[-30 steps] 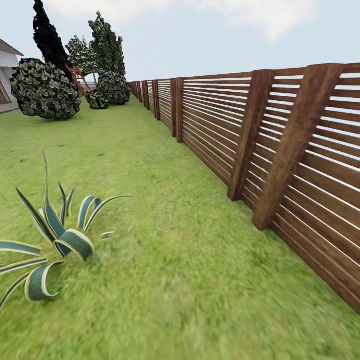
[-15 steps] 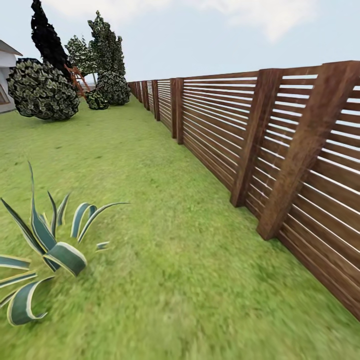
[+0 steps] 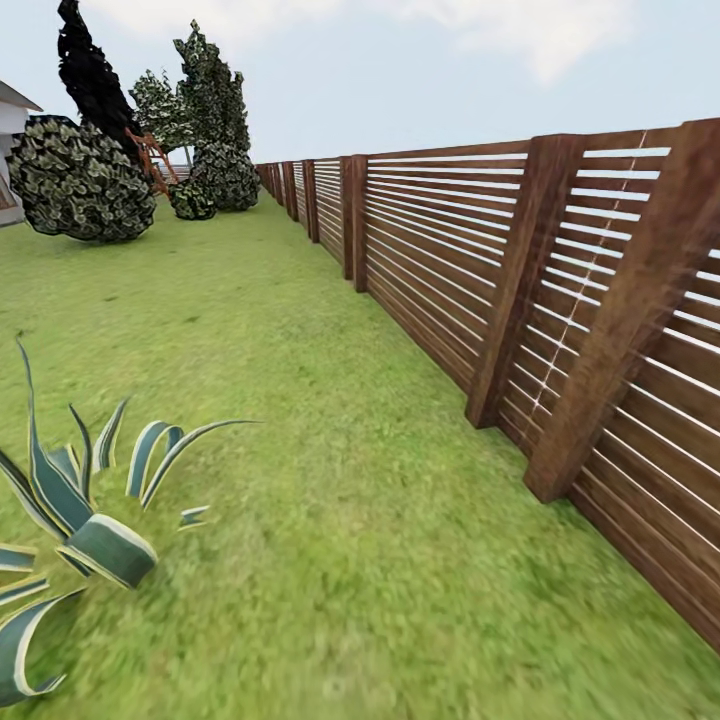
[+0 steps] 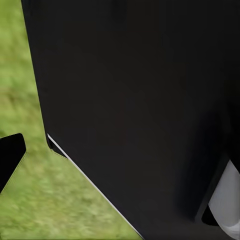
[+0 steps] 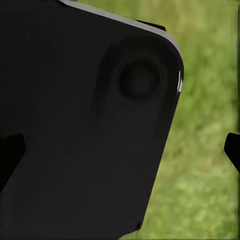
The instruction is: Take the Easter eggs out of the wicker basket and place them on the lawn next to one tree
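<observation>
Currently in transit, by my judgement: the search leg of the task, with nothing grasped that I can confirm. Head view shows the lawn (image 3: 300,400) running far ahead, one slatted wooden fence (image 3: 520,300) along the right, one striped agave (image 3: 70,500) near left, which is no tree. Far left: one round dark bush (image 3: 80,180), one black-leaved tree (image 3: 90,70) behind it, more dark shrubs (image 3: 215,150) beyond, and a corner of one house (image 3: 12,150). Eggs counted here: zero. Baskets: zero. Pale leaning trunks: zero. Both wrist views show dark robot body panels over blurred grass; a black tip sits at a frame edge, but whether my left or right pincer is apart or together I cannot tell. Next move, as I judge it: turn or drive on until the basket comes into sight.
</observation>
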